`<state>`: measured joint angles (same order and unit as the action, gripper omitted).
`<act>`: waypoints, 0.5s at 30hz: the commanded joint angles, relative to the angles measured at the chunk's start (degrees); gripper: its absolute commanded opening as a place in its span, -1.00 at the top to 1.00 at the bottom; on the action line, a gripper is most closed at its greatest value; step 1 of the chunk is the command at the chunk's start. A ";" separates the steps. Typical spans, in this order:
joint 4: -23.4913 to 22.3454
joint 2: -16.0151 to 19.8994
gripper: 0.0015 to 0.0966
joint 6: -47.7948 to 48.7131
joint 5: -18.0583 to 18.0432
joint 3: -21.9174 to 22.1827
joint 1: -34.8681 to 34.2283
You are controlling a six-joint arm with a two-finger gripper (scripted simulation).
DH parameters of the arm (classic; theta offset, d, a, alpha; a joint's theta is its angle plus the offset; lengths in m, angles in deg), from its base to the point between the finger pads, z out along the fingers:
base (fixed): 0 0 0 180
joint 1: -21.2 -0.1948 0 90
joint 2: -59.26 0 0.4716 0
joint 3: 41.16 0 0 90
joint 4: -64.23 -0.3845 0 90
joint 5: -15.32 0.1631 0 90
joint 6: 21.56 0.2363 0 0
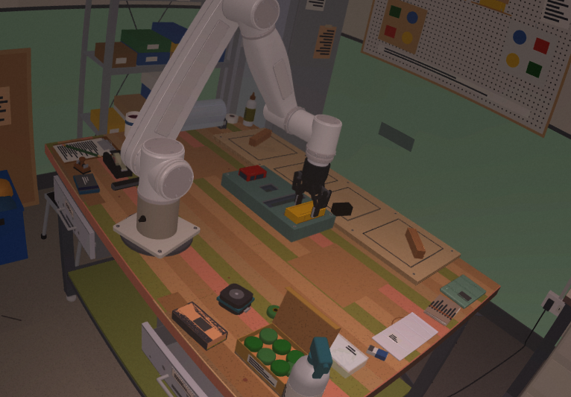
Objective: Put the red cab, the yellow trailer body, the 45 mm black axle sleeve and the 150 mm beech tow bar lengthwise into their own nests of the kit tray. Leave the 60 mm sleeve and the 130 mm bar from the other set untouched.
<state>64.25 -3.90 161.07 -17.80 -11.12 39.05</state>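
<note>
The grey-green kit tray (278,197) lies mid-bench. The red cab (252,172) sits in the nest at its far end. The yellow trailer body (300,212) lies lengthwise in the nest at the near end. My gripper (312,203) is open just above the yellow body, straddling its right end, and holds nothing. A black sleeve (342,209) lies on the board right of the tray, in a marked square. One beech bar (415,242) lies in the nearest marked square. Another beech bar (260,137) lies in the farthest square. I cannot tell the bars' lengths apart.
The white arm base (156,227) stands left of the tray. An open box of green discs (272,347), a spray bottle (309,370), a small black-and-blue device (236,298) and papers (404,335) crowd the bench's near edge. A tape dispenser (114,163) sits at far left.
</note>
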 commanded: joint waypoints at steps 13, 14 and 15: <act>0.04 -3.66 -0.50 0.00 -4.85 -1.41 0.00; 0.04 -4.12 -0.50 0.00 -5.51 -1.61 0.00; 0.04 -4.59 -0.50 0.00 -6.20 -1.83 0.00</act>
<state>64.25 -8.46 161.07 -24.07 -12.89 39.05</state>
